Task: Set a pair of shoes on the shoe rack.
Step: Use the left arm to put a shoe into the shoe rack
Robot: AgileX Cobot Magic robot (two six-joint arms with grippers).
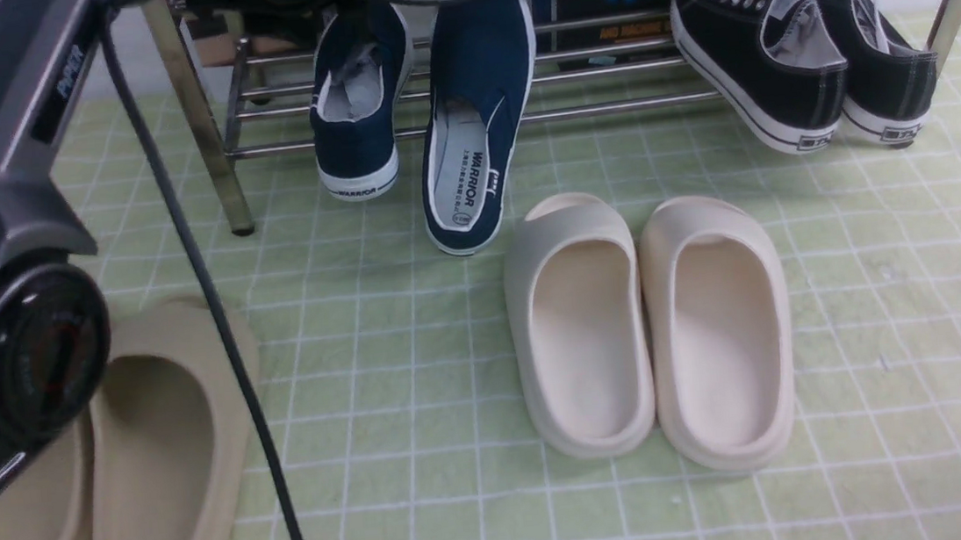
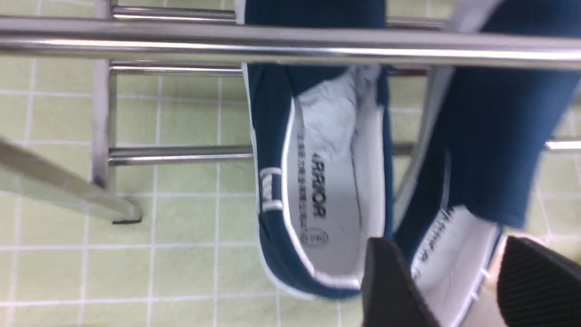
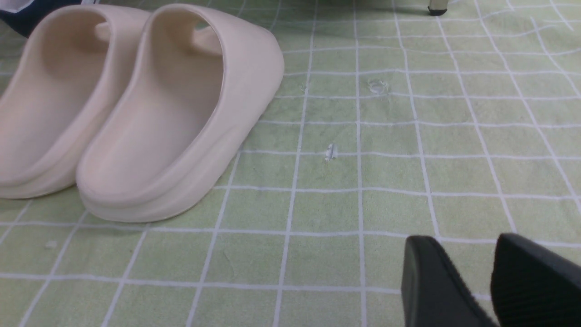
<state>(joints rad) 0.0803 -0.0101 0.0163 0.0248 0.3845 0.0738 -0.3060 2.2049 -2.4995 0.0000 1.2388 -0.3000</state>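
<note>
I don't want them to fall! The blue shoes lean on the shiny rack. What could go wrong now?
The right navy shoe sits steeply tilted on the shoe rack, heel well past the front bar, so it might slide off. The left gripper is open with its fingers up by the rack's top bar; pulling away could snag it. The left navy shoe also overhangs and might tip if bumped.

A pair of navy shoes [image 2: 317,181] lies across the chrome shoe rack [image 2: 181,43] bars, heels over the green checked mat [image 2: 181,218]. The left gripper [image 2: 451,247] is spread, one heel showing between its fingers.
</note>
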